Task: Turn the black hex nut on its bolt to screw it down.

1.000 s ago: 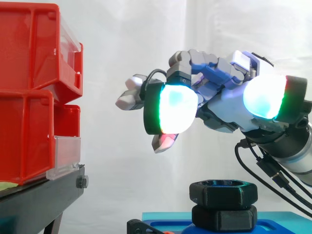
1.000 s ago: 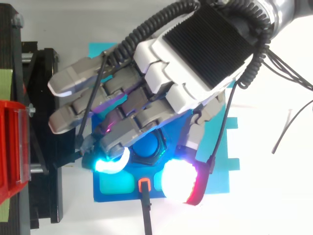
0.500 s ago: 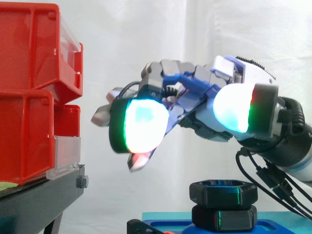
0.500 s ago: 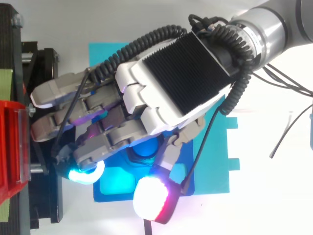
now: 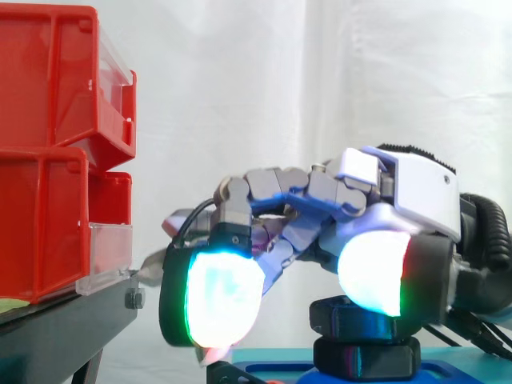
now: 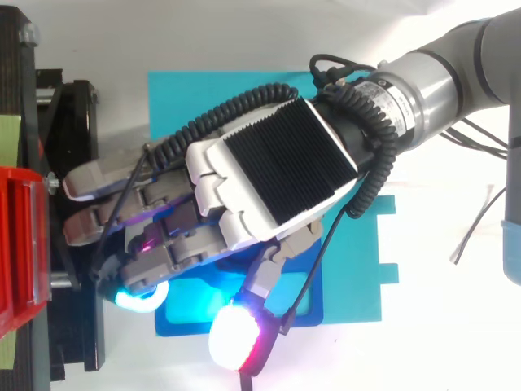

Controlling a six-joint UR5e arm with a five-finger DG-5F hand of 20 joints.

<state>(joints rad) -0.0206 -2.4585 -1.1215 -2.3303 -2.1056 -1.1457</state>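
The hand (image 6: pixel 277 187) is hanging over the nut (image 5: pixel 360 326), fingers partly curled. The nut is sitting flat, its axis vertical.

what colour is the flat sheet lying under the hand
The sheet is cyan, clearest in the top view; a darker blue fixture sits on it.

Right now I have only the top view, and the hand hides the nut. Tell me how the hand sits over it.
Observer: From the side, the hand sits low, close above the black hex nut.
Operator: Give me the fingertips.
Observer: One glowing fingertip hangs left of the nut, with clear space between them.
Operator: Now tell me what's under the nut.
Observer: A second black hex piece sits right beneath it, on the blue base.
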